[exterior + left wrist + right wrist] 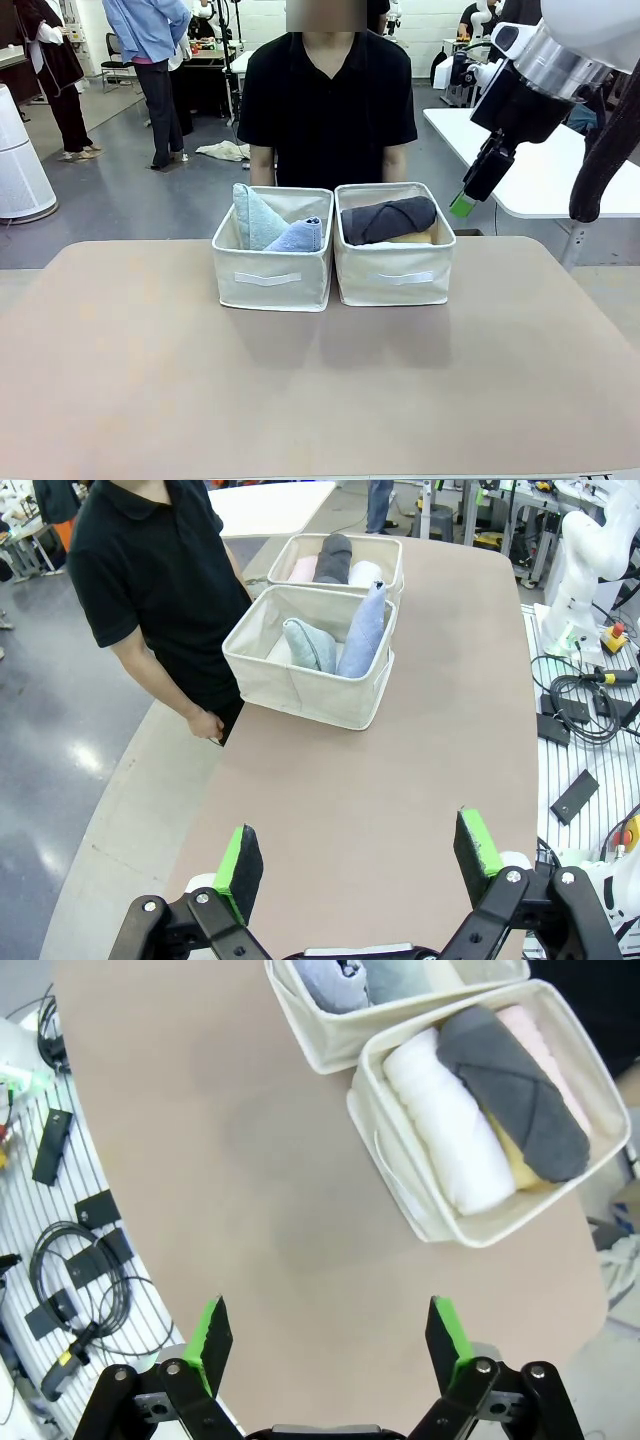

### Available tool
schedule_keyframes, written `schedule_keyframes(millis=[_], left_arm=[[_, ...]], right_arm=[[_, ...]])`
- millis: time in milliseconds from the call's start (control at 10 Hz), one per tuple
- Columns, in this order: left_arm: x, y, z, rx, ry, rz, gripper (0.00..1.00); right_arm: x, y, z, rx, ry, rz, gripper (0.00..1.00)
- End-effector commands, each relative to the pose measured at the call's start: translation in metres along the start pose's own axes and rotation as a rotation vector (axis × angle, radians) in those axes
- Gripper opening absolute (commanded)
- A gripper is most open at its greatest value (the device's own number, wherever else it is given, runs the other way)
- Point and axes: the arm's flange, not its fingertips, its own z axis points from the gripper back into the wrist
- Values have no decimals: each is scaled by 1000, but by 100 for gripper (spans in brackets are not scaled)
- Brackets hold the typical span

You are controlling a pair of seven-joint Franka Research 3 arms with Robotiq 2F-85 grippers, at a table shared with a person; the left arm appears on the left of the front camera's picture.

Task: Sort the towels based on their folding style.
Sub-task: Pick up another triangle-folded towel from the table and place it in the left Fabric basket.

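Observation:
Two cream bins stand side by side at the table's far middle. The left bin (pixel 270 280) holds a pale teal-grey triangle towel (pixel 258 215) and a lavender-blue one (pixel 298 237). In the right bin (pixel 395 275) lies a dark grey rolled towel (pixel 388 219) over a yellow one (pixel 415 238). From above, that bin shows white (pixel 447 1130), dark grey (pixel 510 1090), pink (pixel 540 1045) and yellow (pixel 515 1165) rolls. My right gripper (pixel 463 205) hangs open and empty to the right of that bin. My left gripper (pixel 358 852) is open over bare tabletop, well short of the bins.
A person in a black shirt (pixel 325 100) stands right behind the bins, one hand (pixel 208 723) at the table edge. A white table (pixel 540 170) stands at the back right. Cables and black parts (pixel 70 1260) lie beside the table. The near half of the tabletop (pixel 300 390) is bare.

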Motion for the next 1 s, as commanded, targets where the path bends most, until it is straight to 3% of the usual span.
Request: schedule_keyframes(millis=[0,300,500,600,900], left_arm=[[1,-3,1,-1,-9,-9,100],[1,-3,1,-1,-9,-9,100],[1,-3,1,-1,-9,-9,100],[1,-3,1,-1,-9,-9,100],[1,-3,1,-1,-9,-9,100]], right_arm=[[-20,-30,23,80,-137,-82,100],[-113,-89,85,223,-512,-130,100],[-176,-101,110,343,-641,25,100],[-198,-105,113,345,-665,64,100],[-240,-127,99,274,-549,78,100]])
